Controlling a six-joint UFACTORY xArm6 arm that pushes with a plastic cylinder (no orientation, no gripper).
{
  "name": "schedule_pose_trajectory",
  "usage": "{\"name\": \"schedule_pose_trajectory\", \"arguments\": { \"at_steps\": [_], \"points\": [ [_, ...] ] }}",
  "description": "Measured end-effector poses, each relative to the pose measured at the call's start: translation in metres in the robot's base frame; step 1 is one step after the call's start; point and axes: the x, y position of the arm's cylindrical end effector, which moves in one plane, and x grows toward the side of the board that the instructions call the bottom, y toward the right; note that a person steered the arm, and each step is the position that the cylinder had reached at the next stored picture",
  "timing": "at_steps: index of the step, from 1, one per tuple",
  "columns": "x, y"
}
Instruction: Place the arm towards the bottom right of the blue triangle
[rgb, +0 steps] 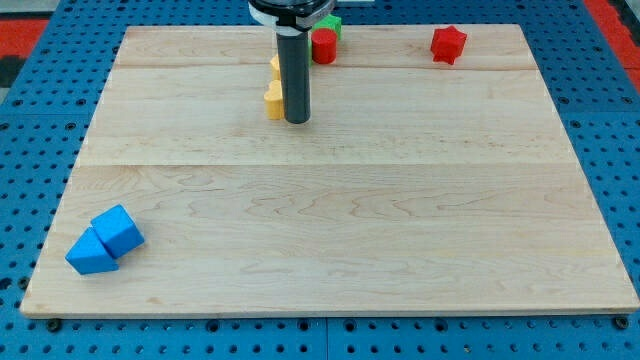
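The blue triangle (89, 253) lies near the board's bottom left corner, touching a blue cube (119, 230) on its upper right. My tip (297, 121) is far away in the upper middle of the board, up and to the right of both blue blocks. The tip stands right next to a yellow block (274, 100), on that block's right side; the rod hides part of it.
A second yellow block (275, 67) sits just above the first. A red cylinder (323, 47) and a green block (331, 24) are at the top edge behind the rod. A red star (448, 44) lies at the top right. The wooden board (400, 230) ends in blue pegboard.
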Motion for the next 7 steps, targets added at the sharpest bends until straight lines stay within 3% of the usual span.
{"name": "schedule_pose_trajectory", "arguments": {
  "at_steps": [1,2,3,4,5,7],
  "points": [
    [0.0,0.0],
    [0.055,0.005],
    [0.144,-0.014],
    [0.205,-0.06],
    [0.249,-0.055],
    [0.249,-0.084]
  ]
}}
